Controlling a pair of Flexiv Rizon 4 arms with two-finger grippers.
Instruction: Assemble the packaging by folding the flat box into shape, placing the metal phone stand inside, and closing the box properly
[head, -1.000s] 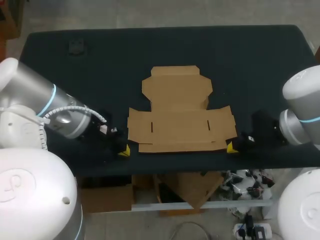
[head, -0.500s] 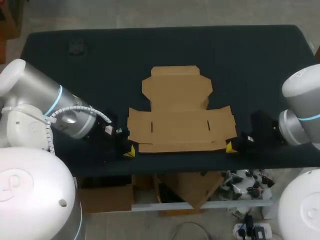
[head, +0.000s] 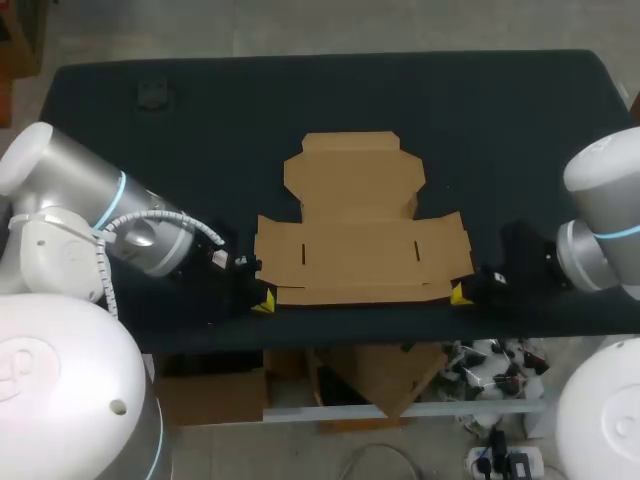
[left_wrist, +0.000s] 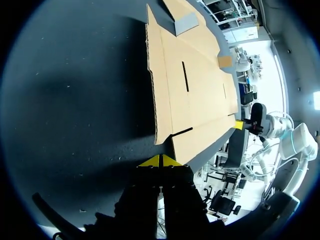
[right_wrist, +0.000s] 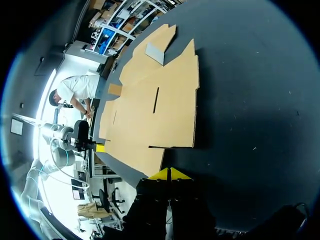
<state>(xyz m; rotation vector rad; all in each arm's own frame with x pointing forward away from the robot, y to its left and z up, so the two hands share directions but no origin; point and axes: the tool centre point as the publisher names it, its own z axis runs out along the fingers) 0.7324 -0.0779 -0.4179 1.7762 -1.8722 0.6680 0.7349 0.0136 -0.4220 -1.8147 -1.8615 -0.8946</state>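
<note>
When raising front flap of flat box lying unfolded on table: set left gripper and right gripper, both pinched closed and empty, level under front corners; lift together

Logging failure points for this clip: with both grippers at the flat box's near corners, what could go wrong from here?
1. The left gripper and right gripper sit shut and low beside the near flap of the flat box, which lies flat on the table. The tips may shove the sheet rather than get under it.
2. Uneven contact could skew the box.
3. A grey piece at its far end might slide.
</note>
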